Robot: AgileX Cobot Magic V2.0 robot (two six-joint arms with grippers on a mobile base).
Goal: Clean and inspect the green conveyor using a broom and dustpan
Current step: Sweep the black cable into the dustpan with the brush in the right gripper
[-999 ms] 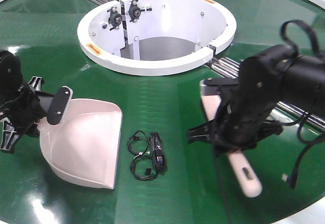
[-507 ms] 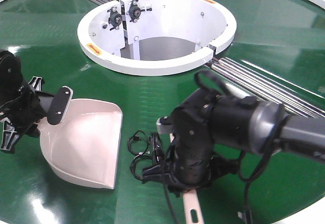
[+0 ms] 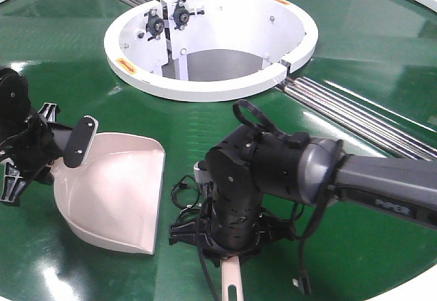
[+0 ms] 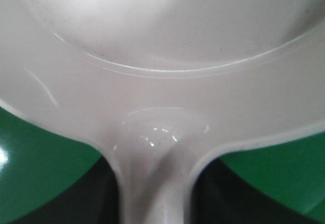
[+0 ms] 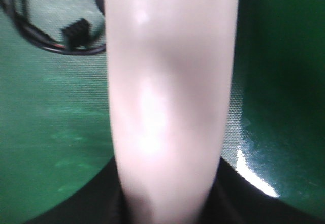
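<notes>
Now your left gripper (image 3: 72,144) is pinched on the handle end of the dustpan (image 3: 116,192). The pan lies low on the green conveyor (image 3: 369,62), in front of and left of the white ring hub (image 3: 212,86), with its open mouth facing right. The left wrist view shows only the pan's beige scoop (image 4: 162,56) narrowing into the handle, with green belt on both sides.

Your right gripper (image 3: 229,243) is down at the belt near the front edge, pressed onto the broom (image 3: 231,280). From the front you see only the slotted handle end poking out beneath the claw. The bulky right arm (image 3: 382,185) hides the brush head, so you cannot tell where the bristles sit.

A black cable bundle (image 3: 183,195) lies on the belt between the dustpan's mouth and the right gripper, just beside both. Much of it is covered by the arm's wrist. In the right wrist view the cable (image 5: 51,36) shows at the upper left, close to the broom handle (image 5: 170,82).

Silver rails (image 3: 355,120) run from the hub toward the right, behind the arm and well apart from both tools.
</notes>
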